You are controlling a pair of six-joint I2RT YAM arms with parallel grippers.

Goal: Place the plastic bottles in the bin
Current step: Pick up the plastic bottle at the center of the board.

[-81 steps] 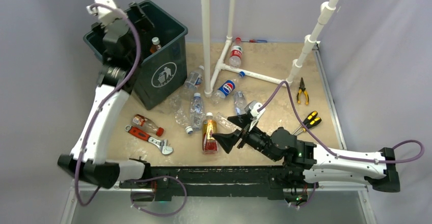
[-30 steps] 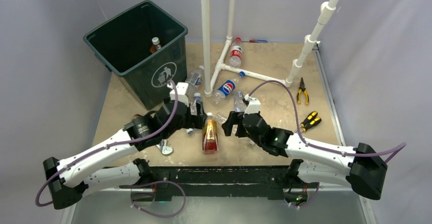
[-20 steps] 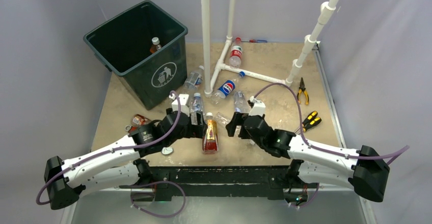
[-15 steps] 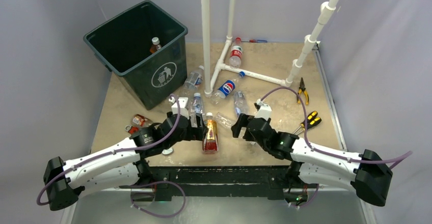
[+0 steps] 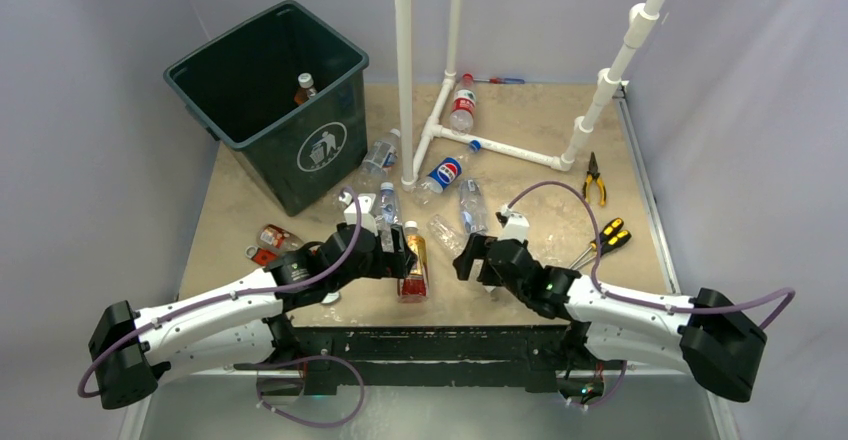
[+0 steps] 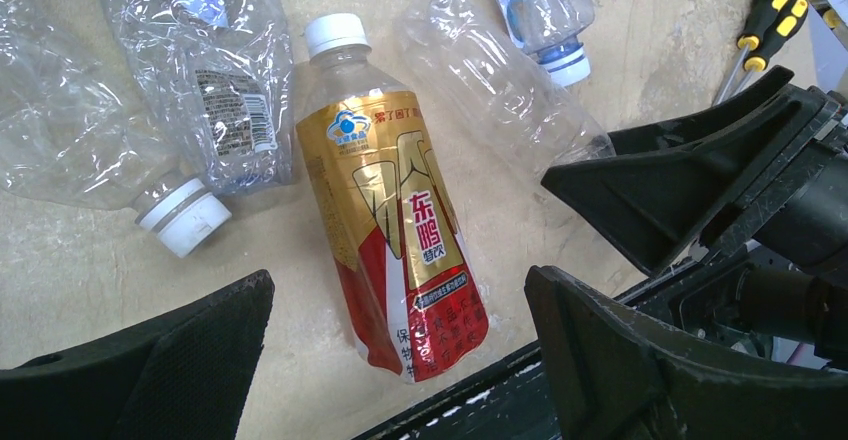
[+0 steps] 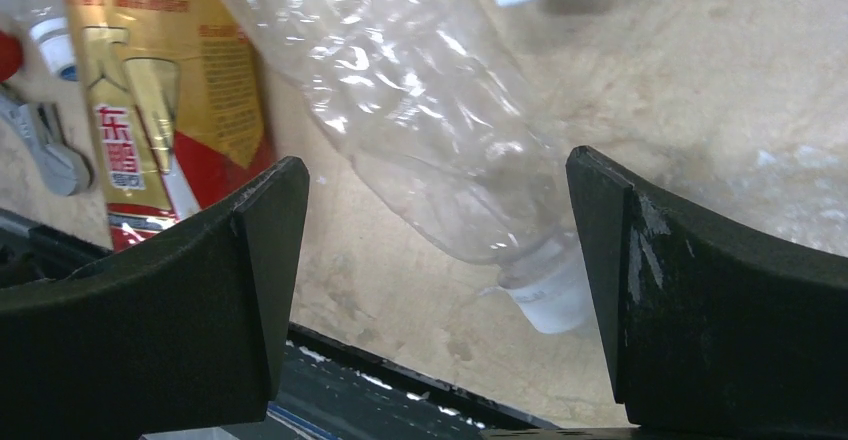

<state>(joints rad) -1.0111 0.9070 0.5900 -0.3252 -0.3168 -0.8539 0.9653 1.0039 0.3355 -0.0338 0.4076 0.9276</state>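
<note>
A bottle with a gold and red label (image 5: 412, 265) lies near the table's front edge, white cap pointing away. My left gripper (image 5: 398, 258) hovers over it, open; in the left wrist view its base (image 6: 420, 300) lies between the wide fingers of the left gripper (image 6: 400, 300), touching neither. My right gripper (image 5: 470, 258) is open just right of it. A crumpled clear bottle (image 7: 400, 90) has its capped neck between the fingers of the right gripper (image 7: 435, 210), close to the right one. The dark green bin (image 5: 320, 150) stands at the back left with one bottle (image 5: 304, 88) inside.
Several more bottles lie mid-table: clear ones (image 5: 386, 205), a blue-labelled one (image 5: 442, 173), a red-labelled one (image 5: 462, 105), an orange one (image 5: 275, 237) by my left arm. A white pipe frame (image 5: 405, 70) rises behind them. Pliers (image 5: 594, 178) and screwdrivers (image 5: 608, 237) lie right.
The left gripper has slid right and toward the front edge, over the gold-labelled bottle. The right gripper has drawn back toward the front edge and its jaws have narrowed slightly.
</note>
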